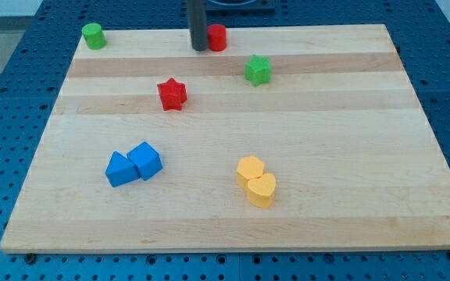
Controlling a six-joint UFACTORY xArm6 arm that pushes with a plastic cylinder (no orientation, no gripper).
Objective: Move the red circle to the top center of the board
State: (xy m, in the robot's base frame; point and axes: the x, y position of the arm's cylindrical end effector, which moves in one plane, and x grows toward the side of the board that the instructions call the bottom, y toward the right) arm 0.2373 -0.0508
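The red circle point(217, 37) is a short red cylinder standing at the top edge of the wooden board point(350, 148), near the middle. My tip point(199, 48) is the lower end of a dark rod that comes down from the view's top. It sits right beside the red circle on its left, touching or nearly touching it.
A green cylinder point(94, 36) stands at the board's top left corner. A green star point(258, 70) lies right of centre near the top, a red star point(172, 94) left of centre. Two blue blocks point(133, 165) touch at lower left. Two yellow blocks point(256, 181) touch at lower centre.
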